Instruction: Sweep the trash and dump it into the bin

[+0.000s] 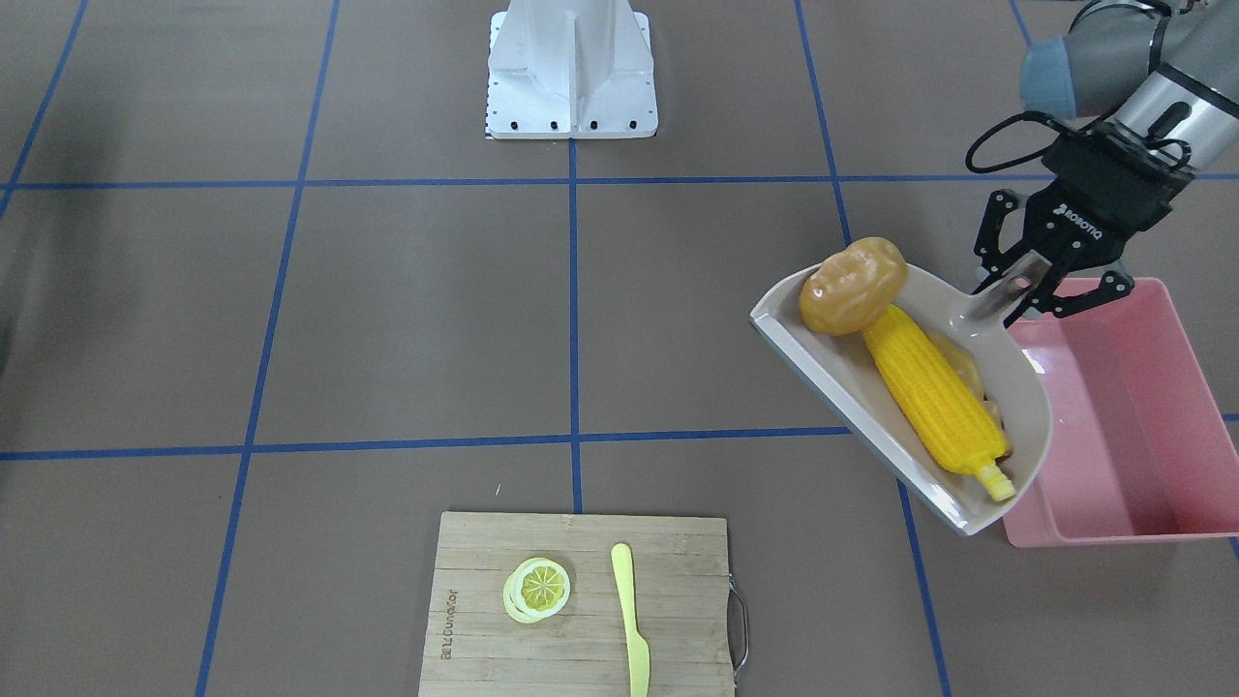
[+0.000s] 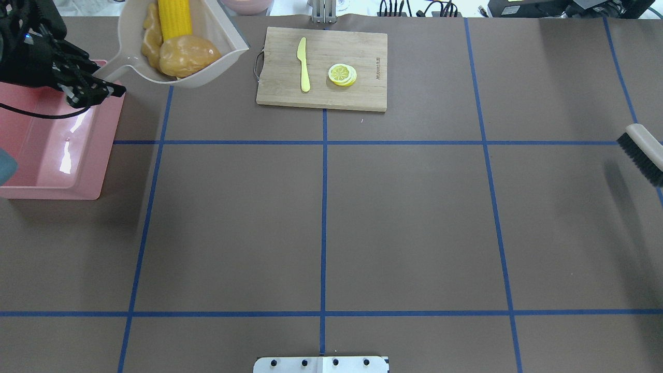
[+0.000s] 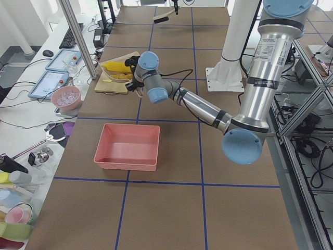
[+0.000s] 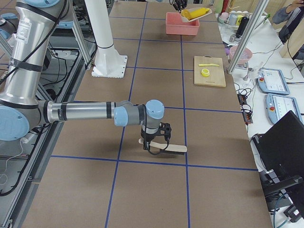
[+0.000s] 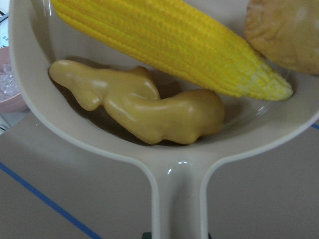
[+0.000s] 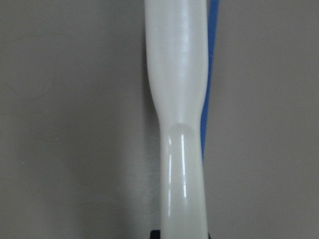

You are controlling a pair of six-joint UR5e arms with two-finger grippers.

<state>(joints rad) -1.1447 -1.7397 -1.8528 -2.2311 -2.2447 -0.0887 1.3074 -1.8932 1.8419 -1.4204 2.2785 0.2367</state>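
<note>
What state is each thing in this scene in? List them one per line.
left gripper: shut on dustpan handle
dustpan: lifted, tilted, loaded
corn cob: in the dustpan
potato: in the dustpan
ginger root: in the dustpan
bin: upright, empty
brush: held in right gripper
knife: on the cutting board
lemon slice: on the cutting board

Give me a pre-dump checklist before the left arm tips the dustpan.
1. Left gripper shut on dustpan handle: ok.
2. Corn, potato, ginger all in dustpan: ok.
3. Dustpan over bin: not ok; it looks mostly beside the bin, mouth facing away.
4. Bin upright, open, nothing in it: ok.
5. Brush far from the left arm: ok.
6. Right gripper hold on brush: ok.
</note>
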